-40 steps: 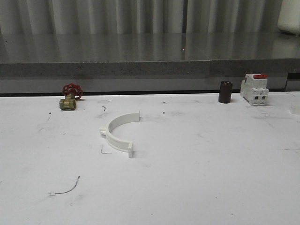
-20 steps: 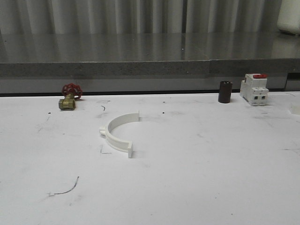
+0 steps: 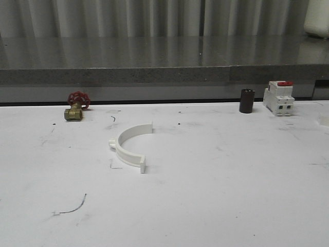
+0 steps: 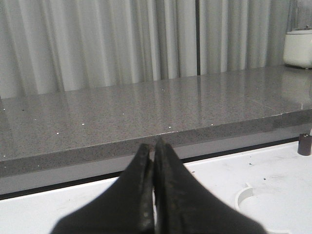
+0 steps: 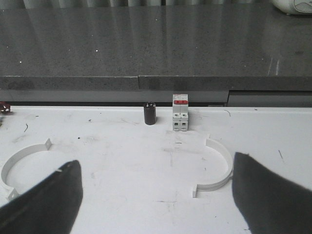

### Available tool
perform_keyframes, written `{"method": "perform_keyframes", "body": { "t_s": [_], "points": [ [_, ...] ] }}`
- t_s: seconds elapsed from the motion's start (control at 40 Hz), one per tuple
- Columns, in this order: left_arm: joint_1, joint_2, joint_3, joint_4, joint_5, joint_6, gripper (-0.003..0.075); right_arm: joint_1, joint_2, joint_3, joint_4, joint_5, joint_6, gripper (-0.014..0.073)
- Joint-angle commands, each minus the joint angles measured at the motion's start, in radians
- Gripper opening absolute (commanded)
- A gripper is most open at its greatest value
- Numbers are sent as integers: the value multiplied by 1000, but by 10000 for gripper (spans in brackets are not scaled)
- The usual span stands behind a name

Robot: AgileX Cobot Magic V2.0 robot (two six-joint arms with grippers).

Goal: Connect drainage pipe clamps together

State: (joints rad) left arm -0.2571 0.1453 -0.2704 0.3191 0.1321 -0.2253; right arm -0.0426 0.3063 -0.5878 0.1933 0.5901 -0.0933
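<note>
White plastic semicircular clamp halves [image 5: 218, 168] [image 3: 129, 145] lie apart, one on the table beyond the wide-open, empty right pincer [image 5: 156, 197]; left pincer [image 4: 153, 190] is closed, empty.

Clamp half [image 3: 130, 146] mid-table, valve [image 3: 76, 106] behind-left, breaker [image 3: 279, 98] behind-right.

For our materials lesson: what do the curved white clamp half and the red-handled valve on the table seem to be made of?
Clamp half: probably moulded plastic, judging by its uniform matte white and thin, even band wall. Valve: body looks like brass, yellowish with a dull metallic sheen; the red handwheel may be painted metal, too small to tell.
</note>
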Motion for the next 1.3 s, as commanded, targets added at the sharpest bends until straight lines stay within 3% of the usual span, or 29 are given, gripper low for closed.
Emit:
{"method": "perform_keyframes", "body": {
  "t_s": [0.0, 0.65, 1.05, 1.27],
  "points": [
    [-1, 11, -26, 3, -84, 0, -20, 4, 16, -33, 2, -79, -7, 640],
    [-1, 11, -26, 3, -84, 0, -20, 4, 73, -46, 0, -133, -7, 640],
    [-1, 11, -26, 3, -84, 0, -20, -3, 712, -294, 1, -124, 15, 640],
    [-1, 11, -26, 3, -84, 0, -20, -119, 981, -449, 0, -3, 93, 640]
  ]
}}
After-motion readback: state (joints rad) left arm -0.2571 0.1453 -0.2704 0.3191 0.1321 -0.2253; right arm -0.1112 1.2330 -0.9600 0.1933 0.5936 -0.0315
